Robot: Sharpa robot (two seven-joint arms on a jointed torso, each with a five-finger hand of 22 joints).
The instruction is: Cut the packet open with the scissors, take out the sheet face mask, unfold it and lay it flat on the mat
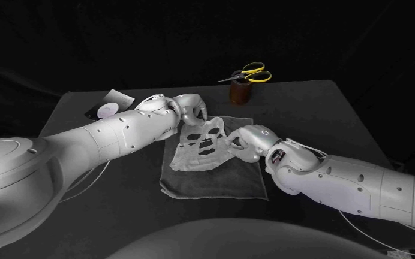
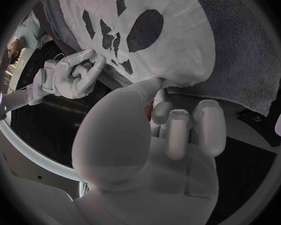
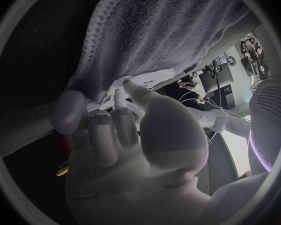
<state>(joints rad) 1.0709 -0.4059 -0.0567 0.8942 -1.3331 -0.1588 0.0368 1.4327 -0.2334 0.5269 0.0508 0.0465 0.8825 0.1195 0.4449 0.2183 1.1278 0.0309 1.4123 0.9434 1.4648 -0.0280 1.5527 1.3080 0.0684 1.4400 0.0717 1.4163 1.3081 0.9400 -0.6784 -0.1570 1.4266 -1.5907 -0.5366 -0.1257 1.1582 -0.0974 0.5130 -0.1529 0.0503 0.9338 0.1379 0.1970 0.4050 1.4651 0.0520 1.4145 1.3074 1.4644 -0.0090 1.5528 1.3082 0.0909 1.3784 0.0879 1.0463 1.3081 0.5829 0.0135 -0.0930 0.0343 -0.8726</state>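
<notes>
Handling: sheet face mask looks thin and floppy, probably wet and clingy, tears easy, so grab the outer edges only
where: mostly spread on the mat
left hand: fingers pinching the far edge
right hand: fingers pinching the side edge

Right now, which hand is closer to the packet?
Left. The left hand pinches the mask at the far edge of the mat, a short way from the packet; the right hand holds the mask's opposite side, farther off.
</notes>
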